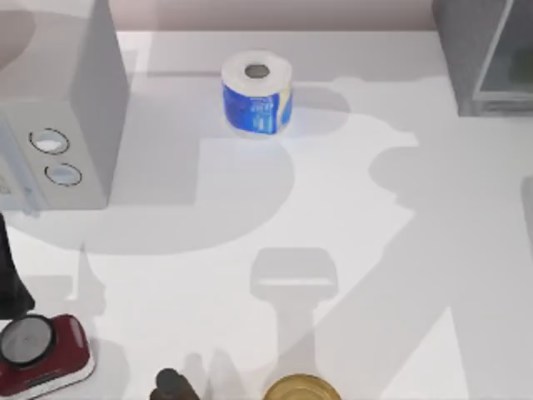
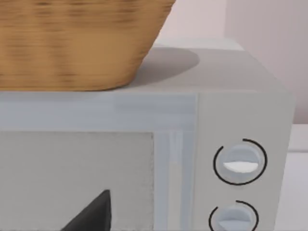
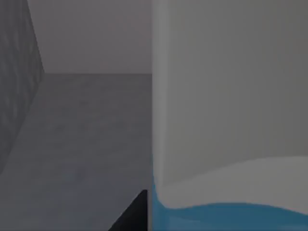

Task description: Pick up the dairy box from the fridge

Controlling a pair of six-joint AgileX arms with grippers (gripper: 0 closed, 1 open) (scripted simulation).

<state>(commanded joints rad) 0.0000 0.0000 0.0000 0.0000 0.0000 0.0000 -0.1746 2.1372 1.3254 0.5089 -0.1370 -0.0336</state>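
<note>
From above, the white table [image 1: 350,250] carries a blue-and-white paper roll [image 1: 256,93] standing upright near the far edge, about midway across. At the left sits a light grey box [image 1: 58,125] with two round dials on its front. The fridge [image 1: 487,54], dark grey with a pale glassy panel in a light frame, fills the far right corner. At the near left edge lies a red and white device with a round dial [image 1: 37,354], and a gold round lid [image 1: 301,388] sits at the near edge, with a small dark object [image 1: 171,383] just beside it.

The left wrist camera faces the light grey box [image 2: 240,110] closely; a woven basket [image 2: 77,43] rests on its top. A dark fingertip [image 2: 94,214] of the left gripper shows against the box's front panel; whether that pincer is apart or together cannot be told.

The right wrist camera looks into a grey-walled space, where the dairy box [image 3: 231,120] stands very close, white above a blue band. One dark finger [image 3: 134,214] of the right gripper lies just beside the carton's edge; whether the pincer grips it cannot be told.
</note>
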